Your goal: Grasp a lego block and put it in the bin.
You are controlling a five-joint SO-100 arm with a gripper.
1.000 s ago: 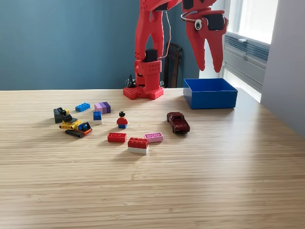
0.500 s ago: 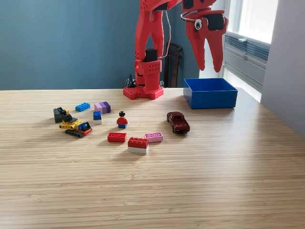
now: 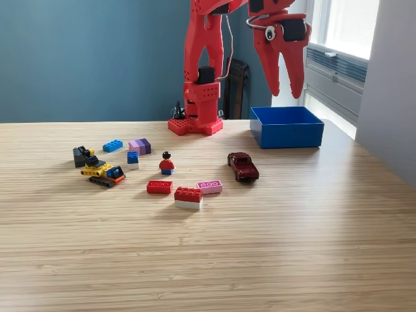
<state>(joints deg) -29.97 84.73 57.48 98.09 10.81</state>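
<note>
Blue bin [image 3: 286,127] directly below parted, empty gripper [image 3: 285,92] — apart.

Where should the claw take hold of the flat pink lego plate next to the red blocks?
Probably from above, across the short sides of the flat pink lego plate. It lies flat, and the red-on-white stacked lego block crowds its near left corner in the exterior view.
</note>
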